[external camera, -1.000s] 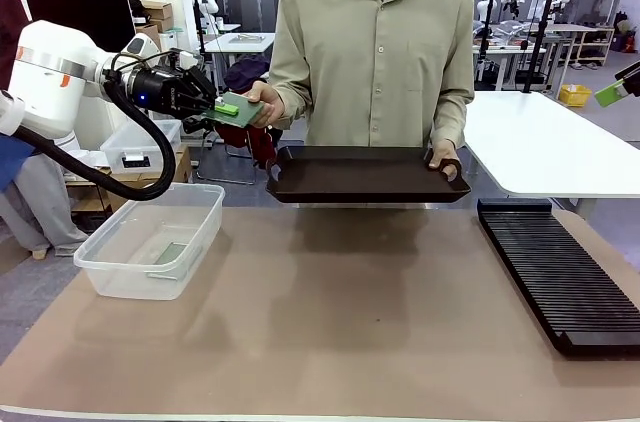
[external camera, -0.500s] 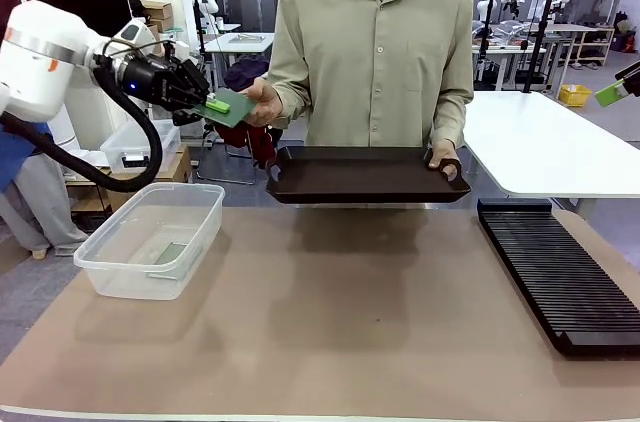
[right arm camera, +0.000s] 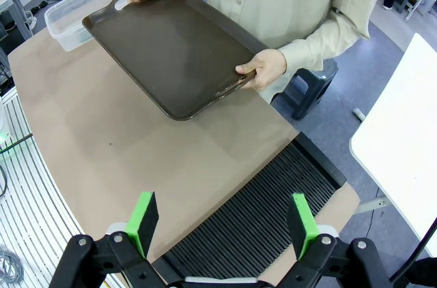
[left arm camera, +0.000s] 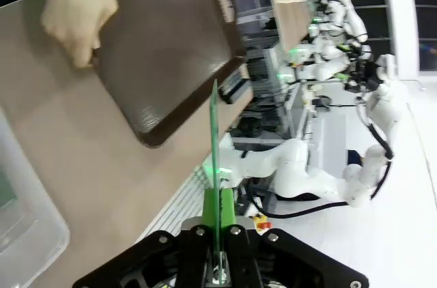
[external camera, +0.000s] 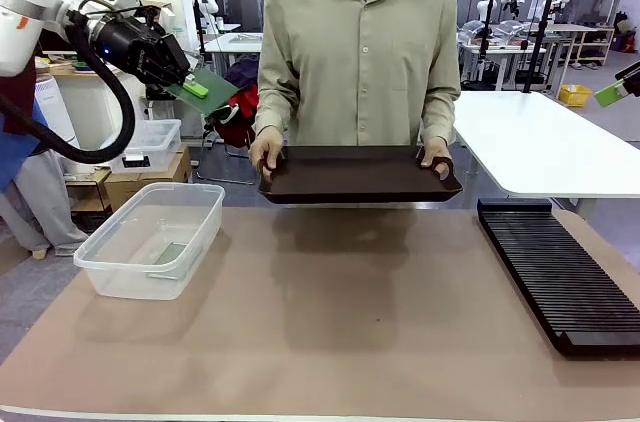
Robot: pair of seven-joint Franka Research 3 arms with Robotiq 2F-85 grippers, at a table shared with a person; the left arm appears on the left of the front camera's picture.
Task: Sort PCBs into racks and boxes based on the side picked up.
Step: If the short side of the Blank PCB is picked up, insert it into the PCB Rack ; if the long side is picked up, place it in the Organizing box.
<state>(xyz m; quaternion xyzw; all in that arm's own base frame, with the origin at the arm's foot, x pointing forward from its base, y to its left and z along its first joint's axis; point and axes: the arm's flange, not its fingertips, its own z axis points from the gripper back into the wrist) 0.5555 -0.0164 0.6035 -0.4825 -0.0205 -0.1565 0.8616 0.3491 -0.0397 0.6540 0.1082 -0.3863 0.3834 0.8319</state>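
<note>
Brown mat covering table, black rack lying right, clear tub left, left gripper clamping PCB aloft, right gripper gaping, white benches behind.

Left hand raised, clamped shut; right hand spread open, seemingly high.

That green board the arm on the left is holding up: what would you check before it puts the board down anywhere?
1. Grip: left gripper fingers pinch the PCB by its edge: ok.
2. Person's hands: both on the brown tray, away from the board: ok.
3. Clear tub: open, below the arm, one board already lying inside: ok.
4. Black rack: slots free, no board in it: ok.
5. Right gripper: open, above the rack, holding nothing: ok.
6. Which face of the board was picked: cannot tell.
</note>
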